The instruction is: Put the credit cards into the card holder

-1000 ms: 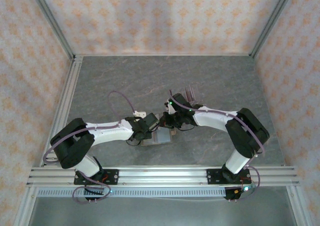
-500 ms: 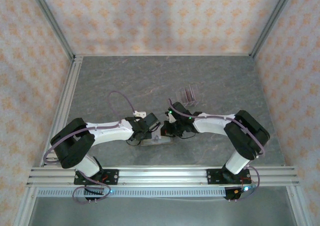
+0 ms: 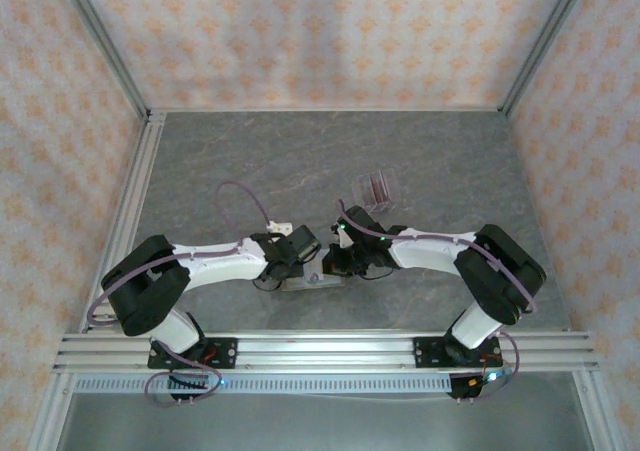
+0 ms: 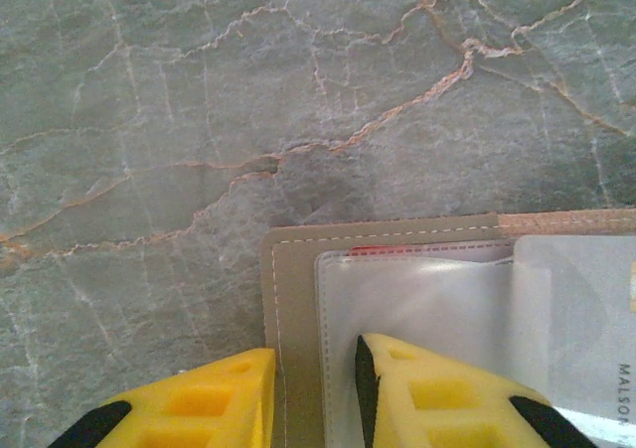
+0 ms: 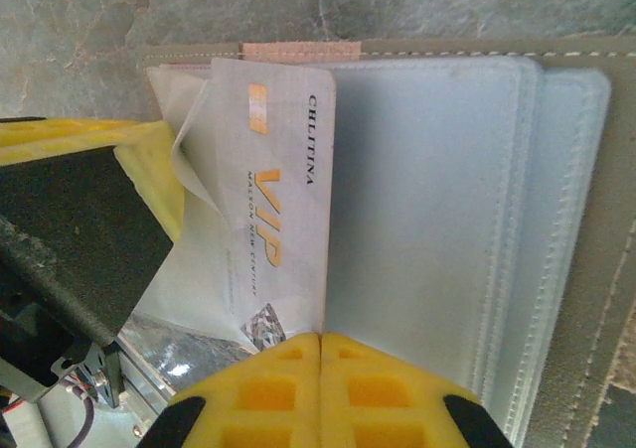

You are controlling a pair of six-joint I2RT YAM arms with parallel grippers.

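The right end effector (image 5: 320, 341), just swung down, is sliding its pinched credit card (image 5: 278, 170) into the card holder (image 5: 581, 80), the left end effector (image 4: 316, 373) narrowly parted.

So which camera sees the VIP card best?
The right wrist view: the VIP card sits big in the middle, letters readable, pinched by the right gripper. The left wrist view catches one edge. From the top it's too small to tell.

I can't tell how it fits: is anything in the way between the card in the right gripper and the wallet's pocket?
Nothing visible. The right gripper pinches the card, which lies flat on the open wallet beside a clear flap that the left gripper seems to lift.
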